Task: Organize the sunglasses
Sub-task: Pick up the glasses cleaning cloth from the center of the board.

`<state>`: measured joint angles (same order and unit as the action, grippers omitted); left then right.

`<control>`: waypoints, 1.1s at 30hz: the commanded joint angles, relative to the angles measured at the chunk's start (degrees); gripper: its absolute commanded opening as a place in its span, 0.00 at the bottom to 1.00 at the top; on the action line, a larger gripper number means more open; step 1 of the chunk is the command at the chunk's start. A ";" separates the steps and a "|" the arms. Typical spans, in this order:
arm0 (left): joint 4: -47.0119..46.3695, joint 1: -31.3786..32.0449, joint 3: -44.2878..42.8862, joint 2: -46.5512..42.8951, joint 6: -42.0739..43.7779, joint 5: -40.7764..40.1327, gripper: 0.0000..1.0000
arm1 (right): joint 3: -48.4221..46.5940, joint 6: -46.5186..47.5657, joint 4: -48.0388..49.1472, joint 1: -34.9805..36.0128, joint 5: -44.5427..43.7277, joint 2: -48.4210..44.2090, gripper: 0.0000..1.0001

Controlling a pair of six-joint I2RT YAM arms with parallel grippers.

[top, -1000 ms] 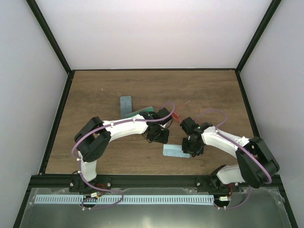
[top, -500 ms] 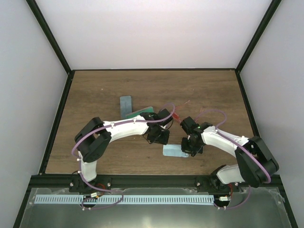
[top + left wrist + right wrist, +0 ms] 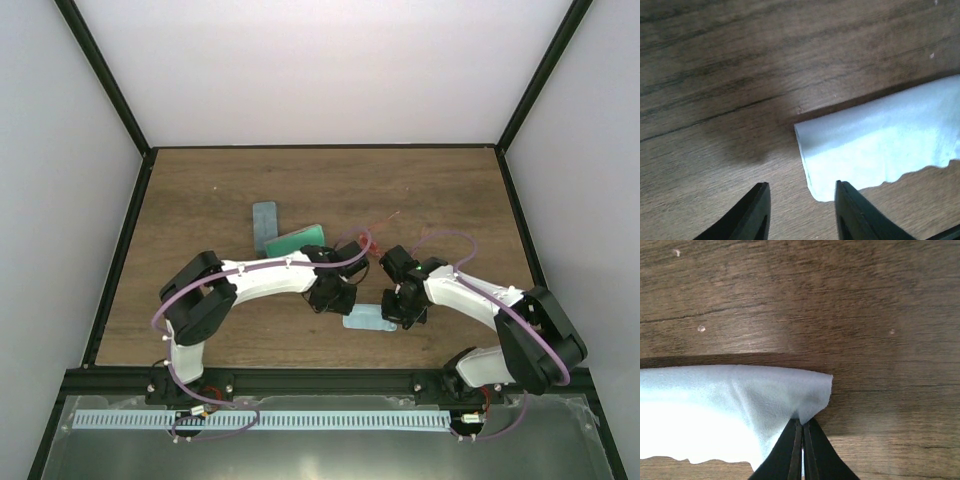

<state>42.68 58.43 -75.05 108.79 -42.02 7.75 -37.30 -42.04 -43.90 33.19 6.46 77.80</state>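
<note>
**At mid-table, sunglasses [image 3: 376,243] mostly hidden**

Only a red sliver of the sunglasses shows, one slender arm slanting toward the far right. The left arm [image 3: 270,272] and right arm [image 3: 465,290] bend inward, low over the blue cloth [image 3: 367,318]. The right gripper [image 3: 802,437] pinches its corner; the left gripper [image 3: 802,210] hangs spread at its other end.

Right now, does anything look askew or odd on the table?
The light-blue cloth looks rumpled, not flat: one corner is pinched in the shut right gripper, and a fold runs up from it.
</note>
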 commanded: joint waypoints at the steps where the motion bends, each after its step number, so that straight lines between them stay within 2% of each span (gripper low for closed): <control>1: 0.28 1.23 0.69 0.29 -2.13 -0.19 0.33 | 0.61 0.19 0.92 -0.08 1.09 0.53 0.01; 19: -1.19 2.52 -0.71 6.78 -3.24 1.15 0.32 | 1.69 0.67 0.73 -0.01 1.53 -0.86 0.01; 28: -2.09 2.67 -1.24 8.73 -3.31 1.98 0.21 | 1.59 1.33 1.10 -0.06 1.89 -0.22 0.01; 33: -1.91 2.71 -1.74 9.32 -3.60 2.07 0.06 | 1.68 1.65 1.10 -0.07 2.23 -0.38 0.01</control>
<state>40.82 60.60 -77.25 114.43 -45.32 9.72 -36.58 -41.08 -42.92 33.17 7.68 77.03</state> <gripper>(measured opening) 0.112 0.010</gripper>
